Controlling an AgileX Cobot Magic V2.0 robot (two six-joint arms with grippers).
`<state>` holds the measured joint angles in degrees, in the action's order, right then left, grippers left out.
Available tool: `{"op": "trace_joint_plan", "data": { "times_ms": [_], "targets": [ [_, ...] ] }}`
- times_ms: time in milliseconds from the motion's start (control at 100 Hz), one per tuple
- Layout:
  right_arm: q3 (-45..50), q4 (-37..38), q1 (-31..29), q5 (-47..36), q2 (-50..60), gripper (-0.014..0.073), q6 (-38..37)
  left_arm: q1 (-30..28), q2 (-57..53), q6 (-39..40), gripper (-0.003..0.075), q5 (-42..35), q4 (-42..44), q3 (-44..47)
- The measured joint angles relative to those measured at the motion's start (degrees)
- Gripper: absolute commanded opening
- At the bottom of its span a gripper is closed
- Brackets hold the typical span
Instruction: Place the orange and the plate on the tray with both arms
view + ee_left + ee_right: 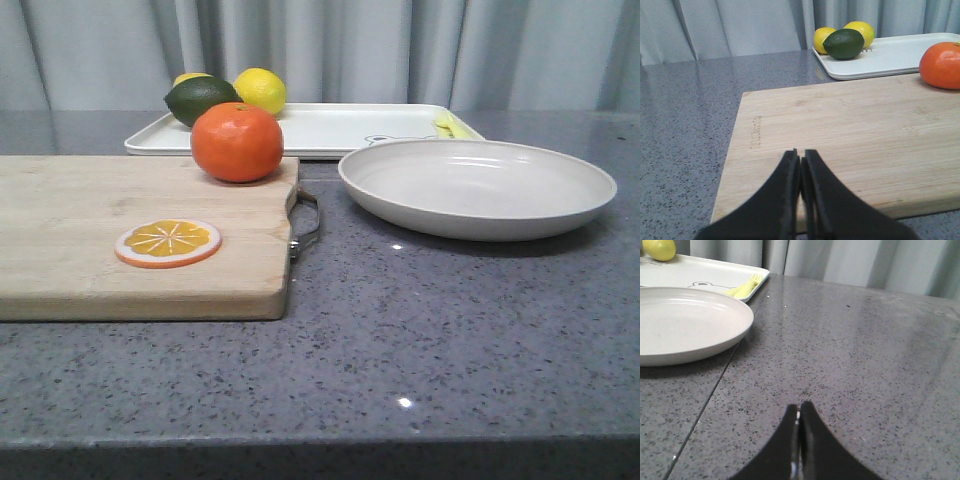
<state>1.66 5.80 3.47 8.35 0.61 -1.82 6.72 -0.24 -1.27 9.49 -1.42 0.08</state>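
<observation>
The orange (237,141) sits whole on the far right corner of a wooden cutting board (90,250); it also shows in the left wrist view (941,65). To its right the off-white plate (476,186) lies on the grey counter and appears in the right wrist view (685,322). Behind both lies the white tray (330,128). My left gripper (801,154) is shut and empty above the board's near edge, well short of the orange. Shut and empty too, my right gripper (799,406) is over bare counter, off to one side of the plate. Neither gripper shows in the front view.
On the tray rest a dark green lime (200,98), two yellow lemons (261,90) and a small yellow fork (450,125). An orange slice (168,243) lies on the board. The board has a metal handle (306,222) facing the plate. Grey curtains hang behind.
</observation>
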Motion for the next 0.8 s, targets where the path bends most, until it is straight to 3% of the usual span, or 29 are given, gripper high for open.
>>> {"op": "trace_joint_plan", "data": {
  "times_ms": [800],
  "targets": [
    [0.0, 0.5, 0.0, -2.6, 0.0, -0.0102, 0.4, 0.0, 0.0, 0.2, -0.0020, -0.3, -1.4, 0.0]
  ]
}}
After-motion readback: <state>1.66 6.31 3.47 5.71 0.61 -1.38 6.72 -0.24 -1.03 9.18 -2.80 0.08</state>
